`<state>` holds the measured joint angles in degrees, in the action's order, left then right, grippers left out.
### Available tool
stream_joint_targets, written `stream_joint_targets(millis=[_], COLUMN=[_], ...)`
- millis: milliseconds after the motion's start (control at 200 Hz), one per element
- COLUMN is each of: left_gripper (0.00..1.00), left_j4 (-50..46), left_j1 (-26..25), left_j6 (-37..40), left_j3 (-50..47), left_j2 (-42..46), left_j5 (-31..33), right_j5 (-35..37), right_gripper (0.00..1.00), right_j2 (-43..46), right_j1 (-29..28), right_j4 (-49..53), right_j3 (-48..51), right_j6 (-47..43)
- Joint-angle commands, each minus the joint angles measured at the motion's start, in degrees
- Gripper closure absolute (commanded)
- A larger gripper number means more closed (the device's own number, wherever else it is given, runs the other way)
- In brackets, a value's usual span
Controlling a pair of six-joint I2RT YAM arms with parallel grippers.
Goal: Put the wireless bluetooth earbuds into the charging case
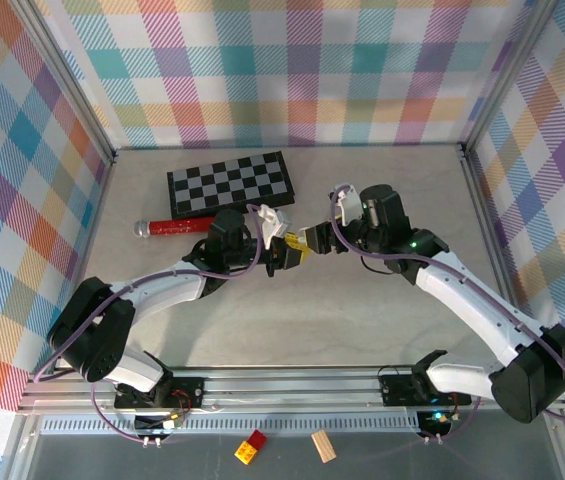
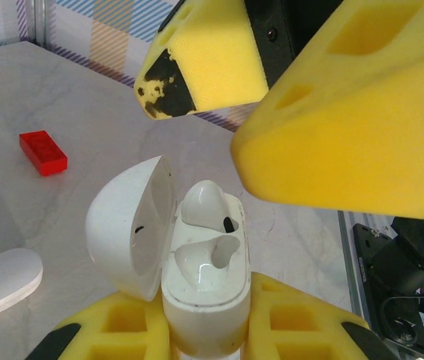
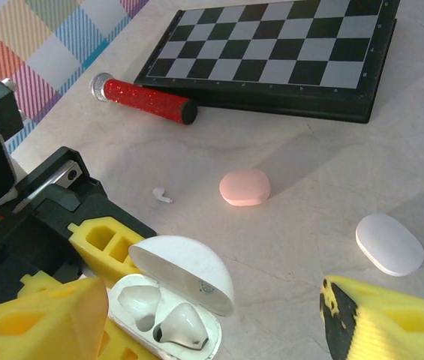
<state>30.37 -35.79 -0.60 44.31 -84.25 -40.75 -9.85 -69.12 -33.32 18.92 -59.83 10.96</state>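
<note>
Two earbuds (image 3: 182, 327), three cases (image 3: 245, 187)

- Over the open charging case (image 2: 205, 300): spread yellow fingers (image 2: 347, 112) of the right gripper (image 2: 196, 127) hang close above its mouth and crowd your way down.
- Left of the mouth: raised lid (image 2: 129, 225).
- Beyond: loose earbud (image 3: 162, 196), pink case (image 3: 245, 187) and white case (image 3: 389, 244), with bare tabletop (image 3: 309, 195) between them for you to pass.
- Far side: red glitter tube (image 3: 144, 100) just beside the chessboard (image 3: 272, 52).
</note>
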Motion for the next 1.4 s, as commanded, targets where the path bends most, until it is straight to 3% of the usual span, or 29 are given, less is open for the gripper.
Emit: stream_joint_targets(millis=[0,345,670,810,895,1070,1260,1395], left_gripper=[0.81,0.82,0.82,0.82,0.82,0.82,0.83,0.83], left_j4=[2.6,3.6,5.0,2.4,2.1,-1.7,-6.9,-10.4], left_j1=[0.4,0.4,0.6,2.6,4.8,9.2,13.8,21.8], left_j6=[0.8,1.2,0.9,0.9,0.1,-0.5,-1.8,-8.6], left_j3=[-1.1,-2.1,-2.9,-2.7,-3.6,-4.6,-5.2,-4.4], left_j2=[1.9,2.8,3.7,3.6,4.3,9.1,15.8,18.3], left_j5=[0.5,1.7,4.0,7.6,13.0,25.4,30.7,30.3], right_j5=[1.4,5.4,-0.3,0.2,1.2,0.2,-4.6,-4.6], right_gripper=[0.27,0.28,0.27,0.27,0.27,0.28,0.27,0.27], right_j2=[-1.2,-3.5,0.2,2.7,2.3,-5.4,-18.8,-27.3], right_j1=[0.3,0.4,0.4,0.8,1.1,1.2,-1.8,-6.6], right_j4=[1.1,4.1,0.3,-3.4,-5.1,-6.7,-7.1,-7.8], right_j3=[-2.3,-2.8,-1.7,0.5,1.5,0.3,-6.0,-11.0], right_j6=[0.7,-0.3,-1.0,0.4,1.9,6.3,7.8,3.9])
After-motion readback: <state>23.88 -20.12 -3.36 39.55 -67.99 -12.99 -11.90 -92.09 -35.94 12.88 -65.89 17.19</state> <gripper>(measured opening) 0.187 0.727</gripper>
